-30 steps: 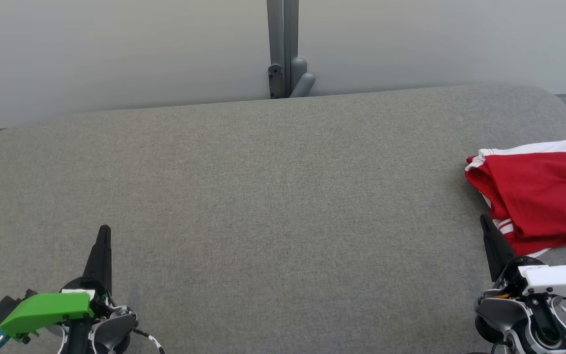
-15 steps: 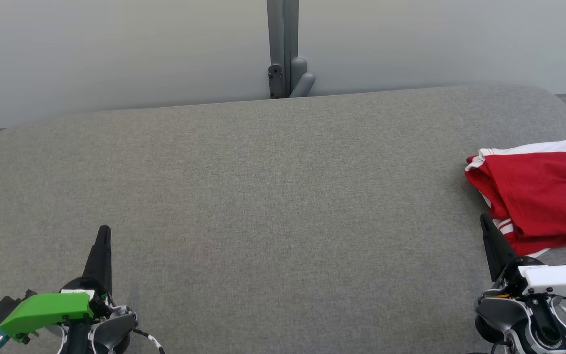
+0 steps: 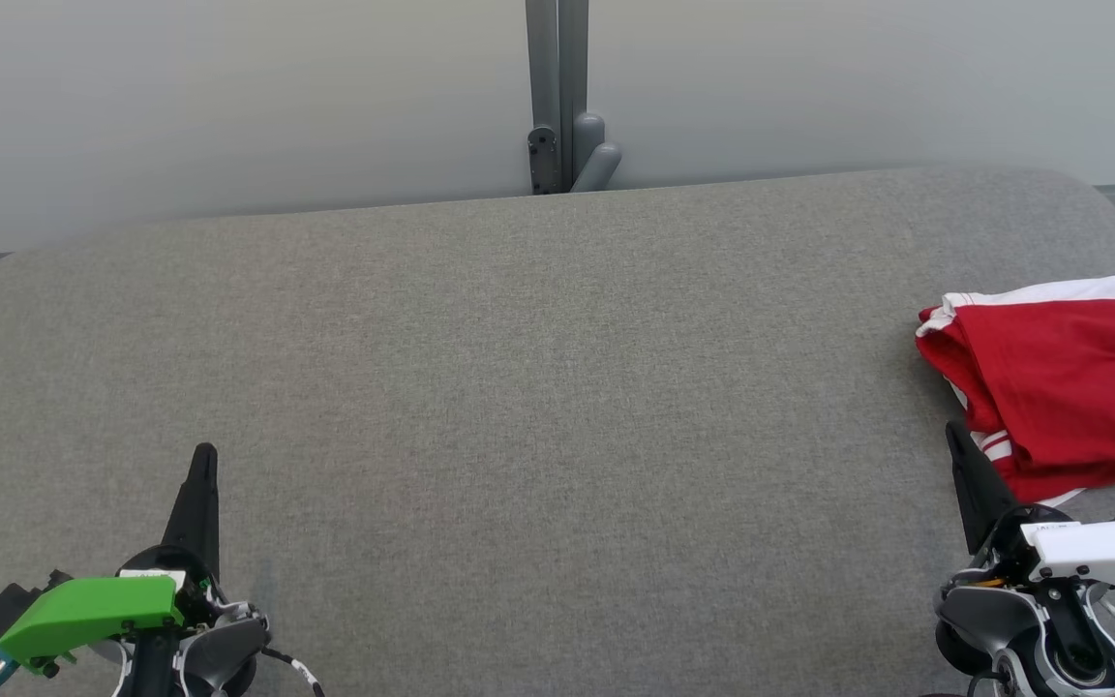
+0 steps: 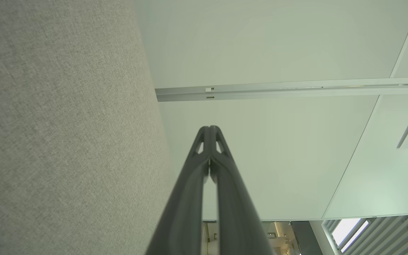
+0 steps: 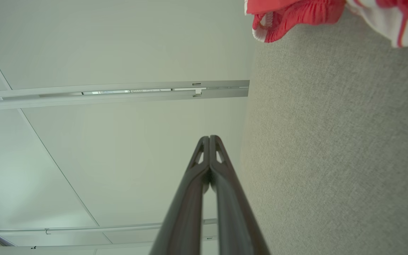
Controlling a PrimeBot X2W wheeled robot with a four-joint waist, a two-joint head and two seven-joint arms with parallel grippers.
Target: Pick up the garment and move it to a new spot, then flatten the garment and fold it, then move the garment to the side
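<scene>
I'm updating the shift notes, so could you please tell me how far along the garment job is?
Done, apparently: the red garment lies folded on the grey surface, far right. In hand: nothing; left claw and right claw rest shut, empty. Left: seemingly nothing.

The garment (image 3: 1061, 387) is red with white trim and a few white stripes at its near left corner. It lies folded in a compact, fairly flat bundle at the far right of the grey fabric-covered table (image 3: 557, 407), its right part cut off by the head view's edge. A white layer shows along its far edge. The left corner looks ribbed, perhaps a cuff or waistband.
</scene>
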